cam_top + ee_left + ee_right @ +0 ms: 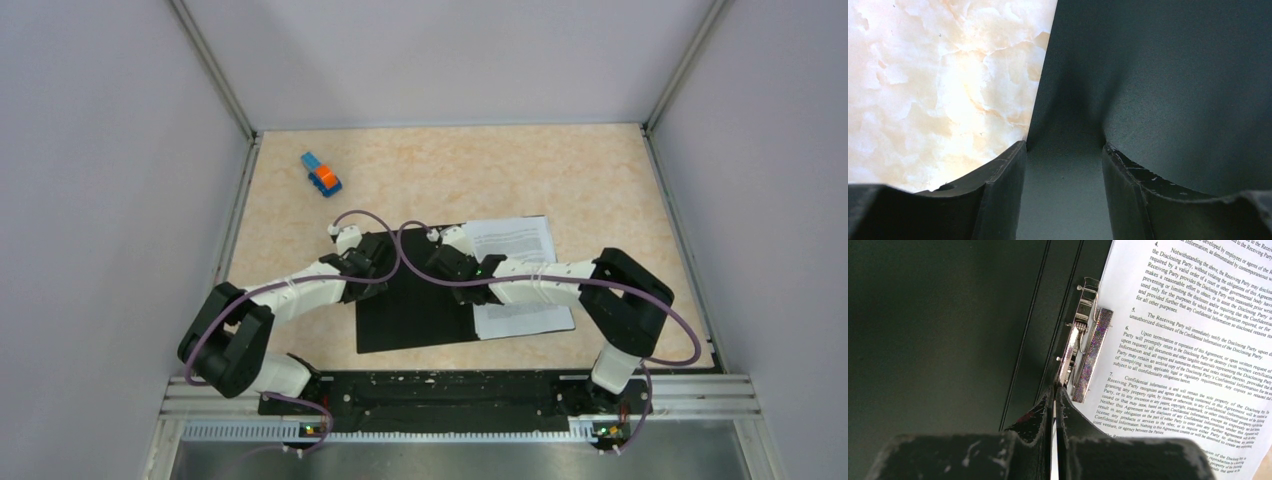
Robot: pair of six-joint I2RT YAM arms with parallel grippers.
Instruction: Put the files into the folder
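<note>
Beige marbled tabletop (560, 180), grey walls (450, 60). One folder (410, 310), one toy block (321, 174); files (515, 240) stacked, count unclear. Left gripper (1064, 145) jaws wide; right gripper (1054, 390) pinched, seemingly on metal clip (1083, 347).

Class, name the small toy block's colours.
Small toy block: blue and orange, top external view.

A robotics lab cell: plain pale walls (90, 150) box in a marble-patterned table (580, 180), two robot arms (300, 287) bolted to an aluminium rail (700, 392) at its near edge.
</note>
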